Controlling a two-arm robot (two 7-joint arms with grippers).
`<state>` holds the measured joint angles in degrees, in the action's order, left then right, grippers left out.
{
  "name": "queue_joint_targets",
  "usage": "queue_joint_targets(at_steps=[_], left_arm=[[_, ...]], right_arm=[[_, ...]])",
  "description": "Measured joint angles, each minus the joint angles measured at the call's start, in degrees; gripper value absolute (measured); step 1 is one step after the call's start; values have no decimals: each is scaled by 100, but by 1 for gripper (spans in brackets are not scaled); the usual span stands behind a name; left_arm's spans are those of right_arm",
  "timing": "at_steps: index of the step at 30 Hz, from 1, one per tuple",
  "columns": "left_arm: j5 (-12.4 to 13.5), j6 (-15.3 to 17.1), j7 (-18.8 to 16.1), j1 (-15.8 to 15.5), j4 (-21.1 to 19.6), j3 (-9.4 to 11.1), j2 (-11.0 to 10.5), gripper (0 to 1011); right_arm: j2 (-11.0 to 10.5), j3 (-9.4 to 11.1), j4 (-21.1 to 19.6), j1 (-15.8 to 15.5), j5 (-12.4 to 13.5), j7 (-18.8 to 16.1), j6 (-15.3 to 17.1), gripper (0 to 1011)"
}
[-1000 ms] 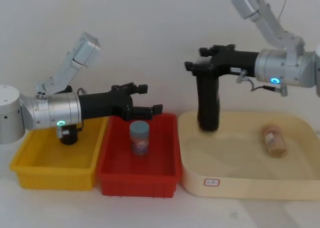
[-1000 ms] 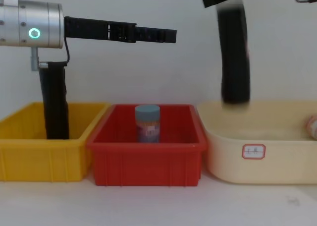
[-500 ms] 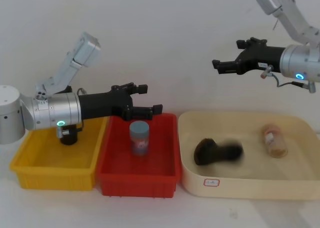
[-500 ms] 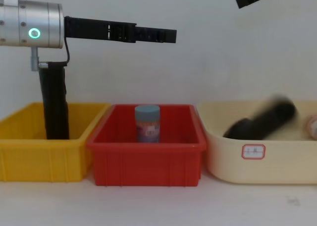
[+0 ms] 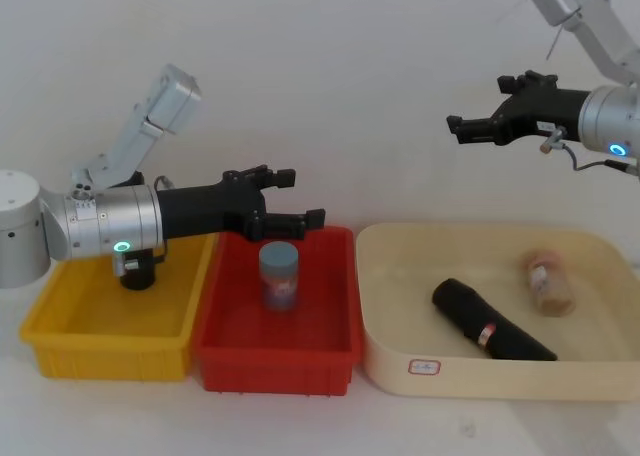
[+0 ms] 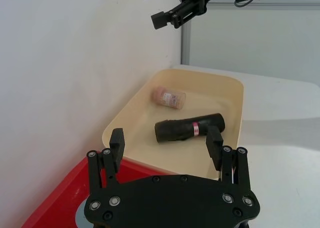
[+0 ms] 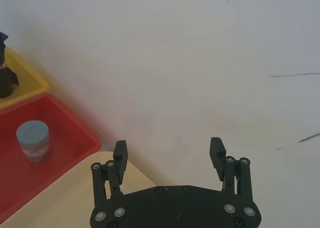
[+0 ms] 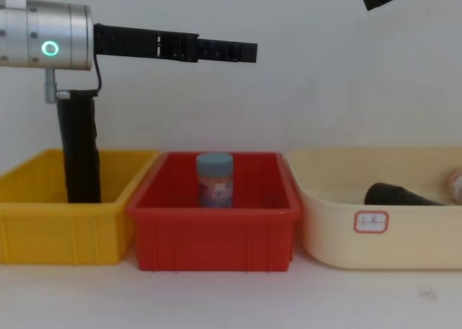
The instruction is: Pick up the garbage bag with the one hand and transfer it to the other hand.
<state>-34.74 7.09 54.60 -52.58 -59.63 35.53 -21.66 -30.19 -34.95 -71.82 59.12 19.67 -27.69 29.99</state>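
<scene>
The garbage bag is a black roll with a small red band, lying flat on the floor of the cream tray, touched by no gripper. The left wrist view shows the bag beyond my left gripper. That left gripper, on the arm with the green ring, hangs open and empty above the red bin. My right gripper, on the arm with the blue ring, is open and empty, high above the tray's back edge. From the chest view the bag shows just over the tray wall.
An identical black roll stands upright in the yellow bin. A blue-lidded jar stands in the red bin. A pinkish jar lies at the cream tray's right end, apart from the bag.
One second ago my right gripper held the bag upright over the tray. It let go; the bag fell and now lies still. The right gripper has drawn back up and right. The left arm is unmoved.
</scene>
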Motion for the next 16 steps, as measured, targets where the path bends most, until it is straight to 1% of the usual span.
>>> queue_joint_targets(at_steps=[16], left_arm=[[0,0,0,0,0,0,0,1001]], right_arm=[[-46,17,-45,-9,-30,62,56,1000]])
